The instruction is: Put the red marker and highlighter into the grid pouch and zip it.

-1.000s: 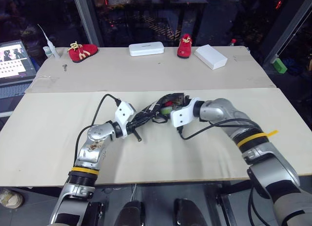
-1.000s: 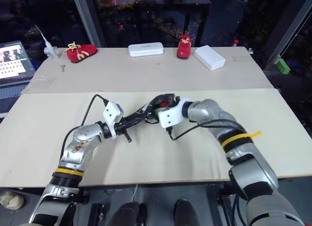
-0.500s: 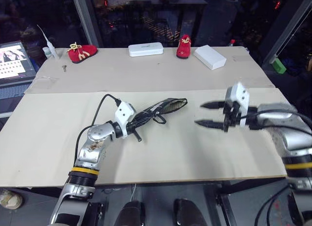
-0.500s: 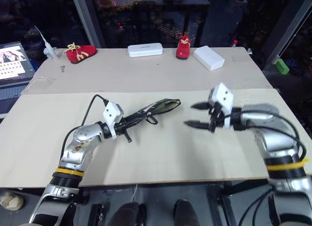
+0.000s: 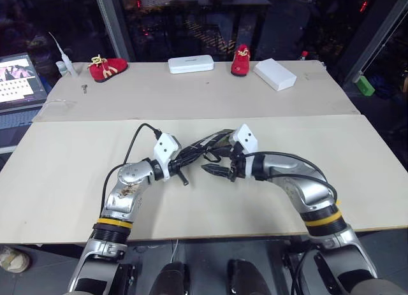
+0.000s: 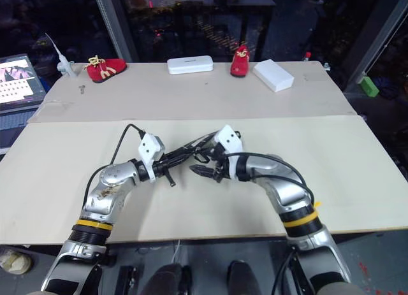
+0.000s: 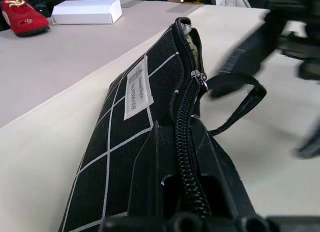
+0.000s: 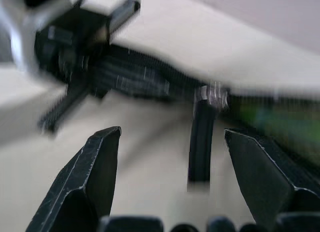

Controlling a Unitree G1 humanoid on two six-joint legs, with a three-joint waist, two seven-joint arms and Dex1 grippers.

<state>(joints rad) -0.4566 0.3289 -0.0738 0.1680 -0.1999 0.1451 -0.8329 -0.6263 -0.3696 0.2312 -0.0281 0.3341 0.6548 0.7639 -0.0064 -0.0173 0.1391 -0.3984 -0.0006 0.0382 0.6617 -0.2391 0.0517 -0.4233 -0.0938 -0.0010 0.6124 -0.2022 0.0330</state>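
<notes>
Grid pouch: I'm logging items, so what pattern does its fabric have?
Black with thin white grid lines, clearest in the left wrist view on the grid pouch.

Grid pouch (image 5: 203,146) held mid-table, tabletop (image 5: 64,167) bare both sides, boxes (image 5: 275,74) + shoes (image 5: 107,67) far back

The grid pouch (image 7: 130,137) is black fabric crossed by thin white grid lines, with a small white label (image 7: 137,87), a black zipper (image 7: 190,137) and a black cord loop (image 7: 240,99). Green shows inside the pouch in the right wrist view. At 11 and 12 o'clock on the beige table (image 5: 57,174) stand two red shoes (image 5: 107,67) and two white boxes (image 5: 275,73).
</notes>
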